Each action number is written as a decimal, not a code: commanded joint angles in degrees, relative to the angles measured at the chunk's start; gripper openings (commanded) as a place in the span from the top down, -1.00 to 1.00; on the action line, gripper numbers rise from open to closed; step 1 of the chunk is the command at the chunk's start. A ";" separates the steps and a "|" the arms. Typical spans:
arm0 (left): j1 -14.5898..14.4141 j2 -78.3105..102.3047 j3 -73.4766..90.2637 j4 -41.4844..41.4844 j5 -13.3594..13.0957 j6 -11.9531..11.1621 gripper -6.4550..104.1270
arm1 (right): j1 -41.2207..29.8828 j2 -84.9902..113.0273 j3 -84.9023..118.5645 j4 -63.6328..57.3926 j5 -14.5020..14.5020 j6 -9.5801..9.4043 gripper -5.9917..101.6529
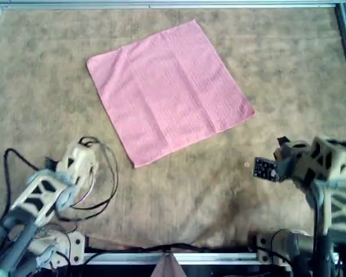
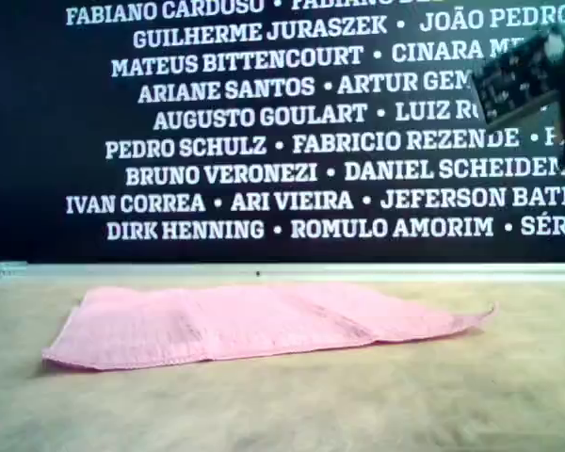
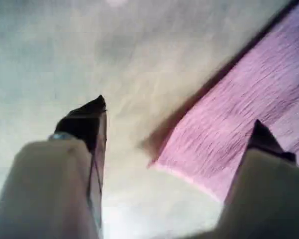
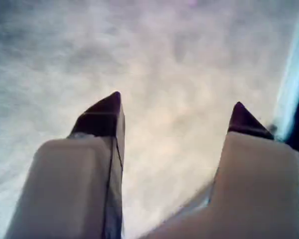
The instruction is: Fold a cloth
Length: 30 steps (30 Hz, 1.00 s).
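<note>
Your thin light-pink square fabric cloth [image 1: 168,91] lies flat mid-table in the overhead view. Your left gripper [image 3: 177,122], jaws wide, hangs near its corner; your right gripper [image 4: 177,109], jaws wide, holds nothing.

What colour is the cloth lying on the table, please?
Plain light pink; the cloth shows best in the overhead view.
</note>
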 commanded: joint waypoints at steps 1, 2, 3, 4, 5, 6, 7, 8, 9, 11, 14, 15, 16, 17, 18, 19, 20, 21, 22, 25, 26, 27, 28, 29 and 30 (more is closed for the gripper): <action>-1.49 -1.67 -7.03 -0.44 9.58 -1.05 -0.92 | 2.64 -8.79 -7.82 -1.49 0.35 -3.87 -0.70; -1.49 -1.76 -7.47 -0.53 12.22 -1.05 -0.92 | 3.34 -10.63 -8.88 -1.93 0.35 -5.01 -0.70; -1.49 -1.93 -7.91 -0.53 14.77 -1.05 -0.92 | 3.69 -12.30 -9.84 -2.46 0.35 -5.80 -0.70; -1.49 -2.29 -8.17 -0.62 16.70 -1.05 -0.92 | 3.87 -13.71 -10.55 -3.08 0.44 -6.24 -0.70; -1.49 -2.46 -8.35 -0.62 17.67 -1.05 -0.92 | 3.96 -15.21 -11.25 -3.87 0.44 -6.24 -0.70; -1.49 -2.55 -8.35 -0.62 18.28 -1.05 -0.92 | 3.96 -16.35 -11.78 -4.83 0.44 -6.33 -0.70; -1.49 -2.55 -8.35 -0.62 18.54 -0.97 -0.92 | 3.96 -17.58 -12.22 -5.71 0.53 -6.42 -0.70; -1.49 -2.55 -8.44 -0.70 18.54 -0.70 -0.92 | 3.96 -18.72 -12.57 -6.59 0.53 -6.42 -0.70; -1.49 -2.55 -8.44 -0.70 18.54 -0.35 -0.92 | 3.96 -19.95 -12.92 -7.47 0.53 -6.42 -0.70; -1.49 -2.55 -8.53 -0.97 18.54 -0.18 -0.92 | 3.96 -22.15 -13.71 -8.96 0.53 -6.42 -0.70; -1.49 -2.81 -8.35 -3.25 18.54 -0.09 -0.92 | 3.96 -25.58 -15.12 -10.63 0.53 -6.42 -0.70; -1.49 -3.52 -8.35 -4.39 18.54 -0.09 -0.92 | 3.96 -26.63 -15.73 -10.99 0.53 -6.42 -0.70; -1.49 -4.66 -8.44 -5.45 18.54 -0.09 -0.92 | 4.04 -27.51 -16.52 -11.16 0.53 -6.42 -0.70; -1.49 -6.15 -8.53 -6.42 18.54 -0.09 -0.92 | 4.04 -28.48 -17.31 -11.34 0.44 -6.42 -0.70; -1.49 -7.82 -8.53 -7.47 18.54 -0.09 -0.92 | 4.04 -29.36 -18.28 -11.43 0.44 -6.42 -0.70; -1.49 -9.67 -8.61 -8.61 18.54 -0.09 -0.92 | 4.04 -30.23 -19.25 -11.43 0.44 -6.42 -0.70; -1.49 -11.51 -8.61 -9.76 18.54 -0.09 -0.92 | 4.04 -31.11 -20.21 -11.43 0.44 -6.42 -0.70; -1.49 -13.27 -8.88 -10.63 18.54 -0.09 -0.92 | 4.04 -32.08 -21.09 -11.43 0.44 -6.50 -0.70; -1.49 -14.85 -9.40 -11.34 18.54 -0.09 -0.92 | 4.04 -33.13 -21.88 -11.43 0.44 -6.50 -0.70; -1.49 -18.28 -12.66 -11.69 18.54 -0.09 -0.92 | 4.13 -36.39 -24.35 -11.43 -0.26 -6.50 -0.70; -1.49 -19.07 -13.97 -11.69 18.54 -0.09 -0.92 | 4.13 -37.44 -25.14 -11.43 -0.35 -6.50 -0.70; -1.49 -19.86 -15.21 -11.69 18.54 -0.09 -0.92 | 4.13 -38.50 -25.93 -11.43 -0.35 -6.50 -0.70; -1.58 -20.74 -16.17 -11.69 18.54 -0.09 -0.92 | 4.57 -39.55 -26.81 -11.43 -0.18 -6.50 -0.70; -1.58 -21.62 -17.05 -11.69 18.54 -0.09 -0.92 | 5.45 -40.52 -27.60 -11.43 0.35 -6.50 -0.70; -1.58 -22.50 -17.58 -11.69 18.54 -0.09 -0.92 | 6.24 -41.48 -28.21 -11.43 0.35 -6.50 -0.70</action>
